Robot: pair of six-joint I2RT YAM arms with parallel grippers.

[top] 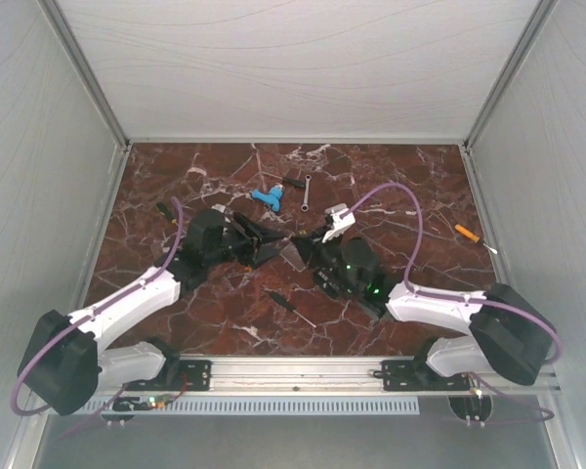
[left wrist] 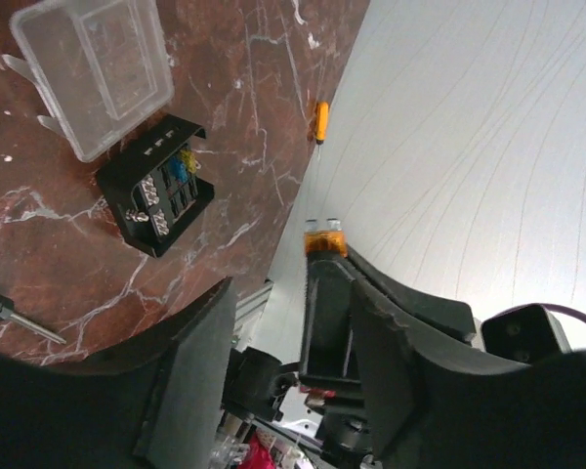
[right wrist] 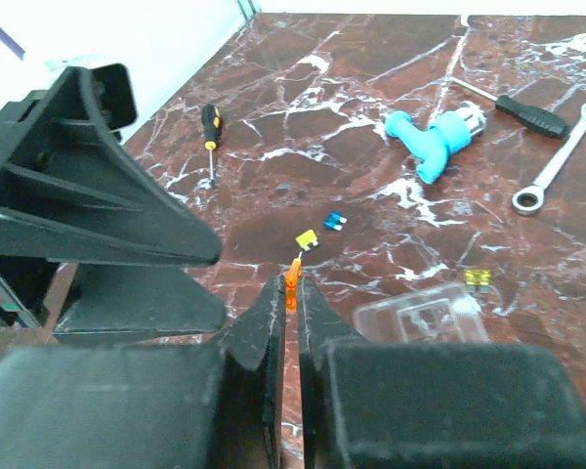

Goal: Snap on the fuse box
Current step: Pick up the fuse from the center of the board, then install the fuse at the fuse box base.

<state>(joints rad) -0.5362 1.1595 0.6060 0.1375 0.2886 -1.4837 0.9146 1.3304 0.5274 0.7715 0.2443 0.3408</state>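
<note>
- Left wrist view: the left gripper (left wrist: 288, 322) is standing with its fingers apart and nothing between them. Beyond the gap, the right gripper (left wrist: 325, 262) is holding an orange fuse (left wrist: 324, 241) up at its tips.
- The fuse box (left wrist: 156, 200) is sitting on the marble table (left wrist: 264, 88) with its slotted face showing and blue and yellow fuses in it. The clear lid (left wrist: 93, 68) is lying just beside it, off the box; whether the two are touching I cannot tell.
- An orange-handled screwdriver (left wrist: 320, 120) is lying near the table's edge, and a thin screwdriver (left wrist: 10, 315) is poking in at the left border.
- Right wrist view: the right gripper's fingers are standing almost together, pinching the orange fuse upright between their tips.
- Past the tips, a yellow fuse (right wrist: 307, 237) and a blue fuse (right wrist: 335, 222) are lying loose on the marble near each other. A second yellow fuse (right wrist: 477, 278) is lying further right, just above the clear lid.
- Further back, a blue plastic piece (right wrist: 430, 142), a black-handled screwdriver (right wrist: 527, 112), a wrench (right wrist: 555, 166) and a yellow-and-black screwdriver (right wrist: 210, 122) are lying about — the left gripper is filling the left side.
- Top view: both grippers are meeting almost tip to tip near the middle of the table, with the clear lid showing pale just below their tips. The fuse box cannot be picked out among the dark fingers.
</note>
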